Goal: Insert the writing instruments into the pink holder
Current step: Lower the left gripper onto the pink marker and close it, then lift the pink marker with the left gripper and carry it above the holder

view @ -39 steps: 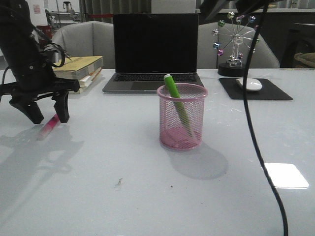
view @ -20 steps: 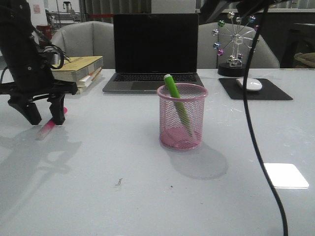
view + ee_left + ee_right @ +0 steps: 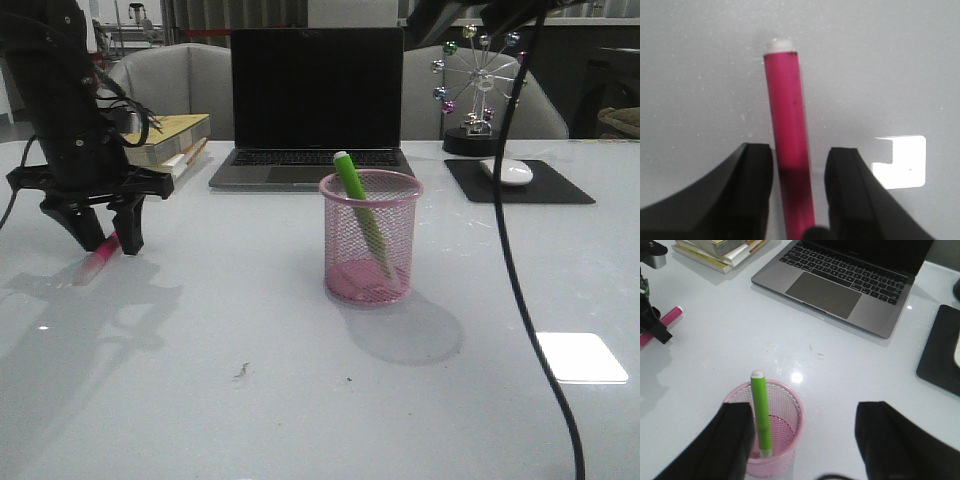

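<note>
The left gripper [image 3: 103, 236] stood with jaws apart astride the pink marker [image 3: 788, 145], which lay flat on the table [image 3: 200, 330] at nine o'clock from the pink cup [image 3: 369, 238]. The green marker [image 3: 760, 412] leaned inside that cup. The right gripper [image 3: 812, 440] hung above it, jaws wide apart

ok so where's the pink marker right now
In the front view the pink marker lies flat on the table's left side, between the open fingers of the left gripper, in front of the stacked books.
</note>
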Action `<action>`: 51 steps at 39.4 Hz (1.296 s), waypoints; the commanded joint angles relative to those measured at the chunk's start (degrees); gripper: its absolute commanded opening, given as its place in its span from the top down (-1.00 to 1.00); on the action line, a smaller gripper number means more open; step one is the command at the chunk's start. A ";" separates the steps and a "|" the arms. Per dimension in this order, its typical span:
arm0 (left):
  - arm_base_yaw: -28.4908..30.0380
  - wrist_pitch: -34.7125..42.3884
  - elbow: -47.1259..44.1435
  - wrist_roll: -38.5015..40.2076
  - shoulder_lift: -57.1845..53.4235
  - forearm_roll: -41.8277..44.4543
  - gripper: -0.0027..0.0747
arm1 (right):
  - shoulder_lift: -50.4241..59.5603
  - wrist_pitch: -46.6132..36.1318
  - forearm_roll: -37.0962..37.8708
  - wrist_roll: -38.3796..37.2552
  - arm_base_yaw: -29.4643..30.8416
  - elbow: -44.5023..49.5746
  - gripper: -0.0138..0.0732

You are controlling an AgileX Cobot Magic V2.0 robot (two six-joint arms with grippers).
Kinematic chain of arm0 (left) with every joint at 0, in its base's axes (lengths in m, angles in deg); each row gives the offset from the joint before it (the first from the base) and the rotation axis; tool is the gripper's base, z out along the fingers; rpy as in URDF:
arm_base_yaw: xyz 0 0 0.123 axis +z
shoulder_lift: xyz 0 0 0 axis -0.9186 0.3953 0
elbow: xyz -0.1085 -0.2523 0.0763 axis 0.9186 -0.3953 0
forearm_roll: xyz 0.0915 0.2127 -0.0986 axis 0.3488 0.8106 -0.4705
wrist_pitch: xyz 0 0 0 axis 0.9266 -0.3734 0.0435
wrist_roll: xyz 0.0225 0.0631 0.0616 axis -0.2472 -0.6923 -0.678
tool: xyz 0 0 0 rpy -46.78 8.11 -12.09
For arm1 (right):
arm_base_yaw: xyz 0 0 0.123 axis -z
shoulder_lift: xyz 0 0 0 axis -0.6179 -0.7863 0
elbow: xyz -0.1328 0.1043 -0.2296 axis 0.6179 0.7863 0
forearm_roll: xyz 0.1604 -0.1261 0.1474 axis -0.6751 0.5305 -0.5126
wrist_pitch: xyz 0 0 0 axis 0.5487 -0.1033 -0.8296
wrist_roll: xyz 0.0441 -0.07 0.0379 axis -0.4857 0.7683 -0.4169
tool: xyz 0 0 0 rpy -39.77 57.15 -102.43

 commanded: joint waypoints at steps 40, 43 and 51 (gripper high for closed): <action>-0.50 5.36 8.33 0.61 -5.90 -3.15 0.70 | 2.47 -3.88 0.79 0.45 0.29 -2.24 -0.56; -0.50 7.08 8.33 0.53 -7.57 -3.15 0.70 | 2.47 -3.88 0.79 0.45 0.29 -2.24 -0.56; -0.50 10.80 8.33 -1.22 -12.23 -3.15 0.70 | 2.47 -4.37 0.79 0.45 0.29 -2.24 -0.56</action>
